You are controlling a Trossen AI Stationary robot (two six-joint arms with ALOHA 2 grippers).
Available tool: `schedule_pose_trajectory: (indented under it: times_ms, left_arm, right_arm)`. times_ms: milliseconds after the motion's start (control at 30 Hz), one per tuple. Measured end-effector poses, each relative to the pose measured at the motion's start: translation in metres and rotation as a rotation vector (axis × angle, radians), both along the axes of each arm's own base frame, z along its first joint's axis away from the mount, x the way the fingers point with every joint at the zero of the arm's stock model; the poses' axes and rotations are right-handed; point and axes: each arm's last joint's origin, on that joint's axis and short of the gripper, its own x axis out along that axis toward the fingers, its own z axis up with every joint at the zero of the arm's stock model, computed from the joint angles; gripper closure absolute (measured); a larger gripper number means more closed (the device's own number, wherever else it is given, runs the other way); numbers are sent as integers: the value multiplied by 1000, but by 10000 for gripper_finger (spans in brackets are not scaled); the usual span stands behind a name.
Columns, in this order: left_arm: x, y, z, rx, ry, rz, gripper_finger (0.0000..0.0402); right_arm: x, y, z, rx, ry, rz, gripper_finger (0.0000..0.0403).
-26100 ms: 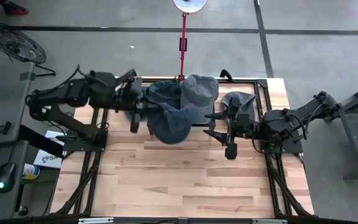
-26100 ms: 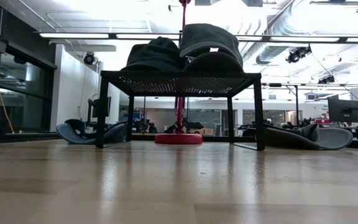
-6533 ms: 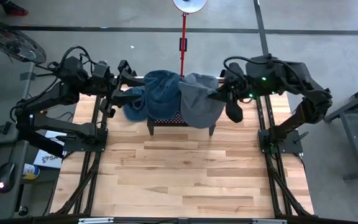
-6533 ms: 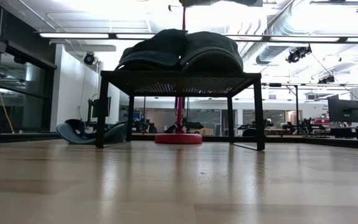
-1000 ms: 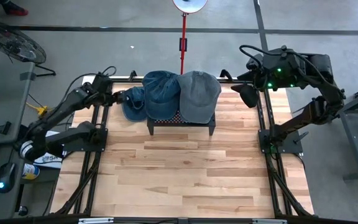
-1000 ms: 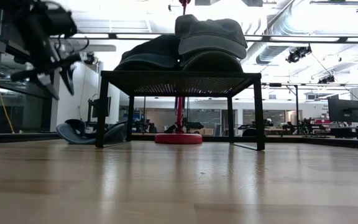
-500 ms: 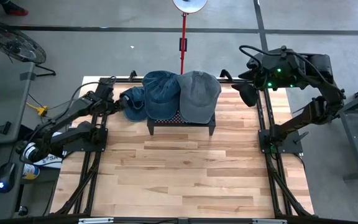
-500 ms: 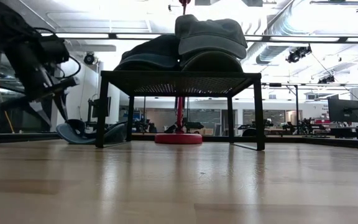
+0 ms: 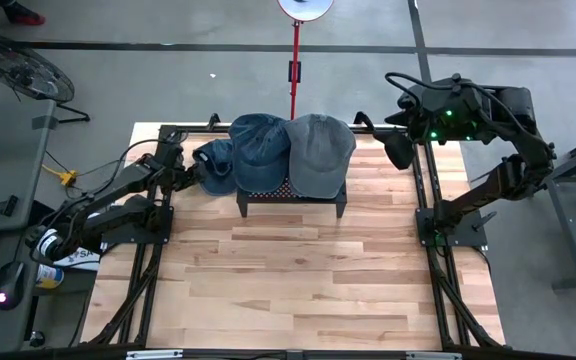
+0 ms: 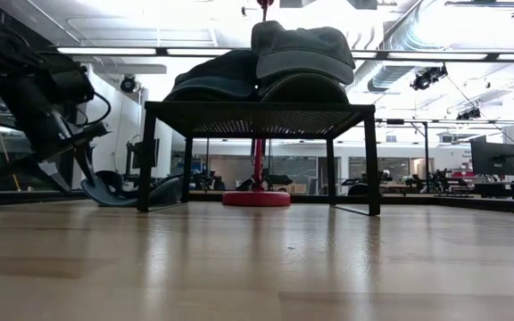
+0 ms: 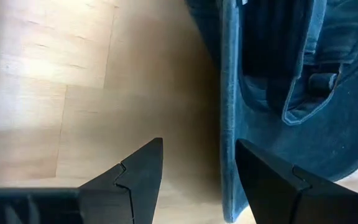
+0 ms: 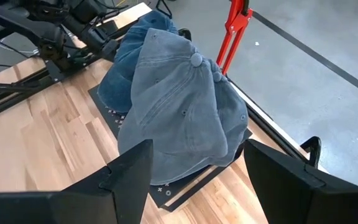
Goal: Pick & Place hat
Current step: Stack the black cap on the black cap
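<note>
A dark blue hat (image 9: 211, 165) lies upside down on the table, just left of a black mesh stand (image 10: 257, 109). On the stand rest a blue denim hat (image 9: 261, 145) and a grey hat (image 9: 320, 150), side by side. My left gripper (image 9: 181, 172) is open and low over the table at the loose hat's left side. In the left wrist view its fingers (image 11: 148, 162) stand on either side of the hat's rim (image 11: 227, 124). My right gripper (image 9: 396, 150) hangs open, raised, to the right of the stand, with nothing between its fingers. My left gripper points slanting down at the rim of the dark blue hat (image 11: 227, 124), which lies flat on the table. The rim runs between the two open fingers, closer to one of them. Whether a finger touches the hat, I cannot tell.
A red lamp pole (image 9: 294, 60) with a round base (image 10: 257, 198) stands behind the table's far edge. Black frame rails (image 9: 148, 260) run along the left and right table edges. Bare wood (image 9: 288, 280) stretches from the stand to the near edge.
My left gripper has come down from well above the stand's top to just above the table, drawing slightly toward the near edge beside the dark blue hat. Its fingers have opened. A grey hat that lay on the table right of the stand is now on the stand.
</note>
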Motion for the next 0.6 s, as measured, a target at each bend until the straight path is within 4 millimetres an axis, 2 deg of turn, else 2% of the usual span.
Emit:
schedule_pose_trajectory:
  times_ms: [100, 200, 533, 600]
  left_arm:
    - [0, 0, 0, 1, 0, -1, 205]
    - [0, 1, 0, 11, -6, -1, 223]
    - [3, 3, 3, 49, -35, -39, 375]
    - [4, 4, 4, 67, -44, -53, 390]
  right_arm:
    - [0, 0, 0, -2, 0, -3, 160]
    - [0, 0, 0, -6, 0, -9, 160]
    - [0, -1, 0, -2, -5, -30, 160]
    - [0, -1, 0, -2, -6, -30, 160]
